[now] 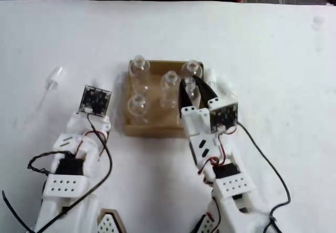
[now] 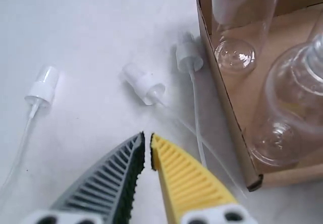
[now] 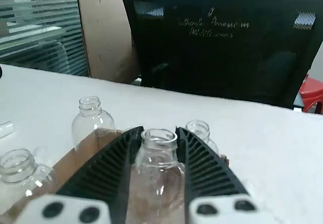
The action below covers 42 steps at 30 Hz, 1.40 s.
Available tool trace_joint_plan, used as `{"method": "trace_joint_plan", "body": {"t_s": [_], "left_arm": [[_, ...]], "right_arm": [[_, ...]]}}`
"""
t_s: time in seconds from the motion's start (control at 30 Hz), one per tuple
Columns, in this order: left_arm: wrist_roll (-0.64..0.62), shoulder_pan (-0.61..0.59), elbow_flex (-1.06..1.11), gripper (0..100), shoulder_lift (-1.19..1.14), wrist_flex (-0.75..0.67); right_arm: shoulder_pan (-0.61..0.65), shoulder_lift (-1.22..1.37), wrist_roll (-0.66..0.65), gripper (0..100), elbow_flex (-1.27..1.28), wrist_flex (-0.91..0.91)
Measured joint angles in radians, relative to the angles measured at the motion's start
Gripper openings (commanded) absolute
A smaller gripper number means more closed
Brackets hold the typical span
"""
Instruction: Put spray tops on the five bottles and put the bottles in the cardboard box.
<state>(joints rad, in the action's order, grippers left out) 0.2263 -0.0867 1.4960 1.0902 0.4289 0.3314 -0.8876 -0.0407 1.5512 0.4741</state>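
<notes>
The cardboard box (image 1: 152, 129) stands mid-table with several clear, open-necked bottles upright in it, such as those at the back left (image 1: 139, 65) and in the centre (image 1: 169, 81). My right gripper (image 1: 194, 89) is over the box's right side, its black fingers shut on the neck of one bottle (image 3: 159, 168). The left gripper (image 2: 147, 139), grey and yellow, is shut and holds nothing, low over the table left of the box (image 2: 229, 108). Three white spray tops lie ahead of it: one (image 2: 43, 85) far out, one (image 2: 144, 82) in the middle, one (image 2: 189, 57) beside the box wall.
A spray top (image 1: 52, 78) lies on the white table at the far left. Cables trail from both arms near the front edge. A black chair (image 3: 217, 42) stands beyond the table's far edge. Open table surface lies to the right of the box.
</notes>
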Motion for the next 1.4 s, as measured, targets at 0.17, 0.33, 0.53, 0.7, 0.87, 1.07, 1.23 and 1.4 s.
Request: {"method": "trace_joint_plan", "body": {"t_s": [0.17,0.33,0.53,0.7,0.87,1.07,1.23,1.4], "left_arm": [[0.0,0.0,0.0,3,0.0,0.0],[0.0,0.0,0.0,3,0.0,0.0],[0.0,0.0,0.0,3,0.0,0.0],[0.0,0.0,0.0,3,0.0,0.0],[0.0,0.0,0.0,3,0.0,0.0],[0.0,0.0,0.0,3,0.0,0.0],[0.0,0.0,0.0,3,0.0,0.0],[0.0,0.0,0.0,3,0.0,0.0]], "right_arm": [[-0.003,0.048,0.0,1.5,0.038,0.137],[-0.003,0.049,0.0,1.5,0.095,0.207],[-0.003,0.049,0.0,1.5,0.115,0.216],[-0.003,0.049,0.0,1.5,0.118,0.216],[-0.003,0.049,0.0,1.5,0.118,0.178],[-0.003,0.049,0.0,1.5,0.118,0.141],[-0.003,0.049,-0.009,1.5,0.118,0.097],[-0.003,0.048,-0.075,1.5,0.118,0.054]]}}
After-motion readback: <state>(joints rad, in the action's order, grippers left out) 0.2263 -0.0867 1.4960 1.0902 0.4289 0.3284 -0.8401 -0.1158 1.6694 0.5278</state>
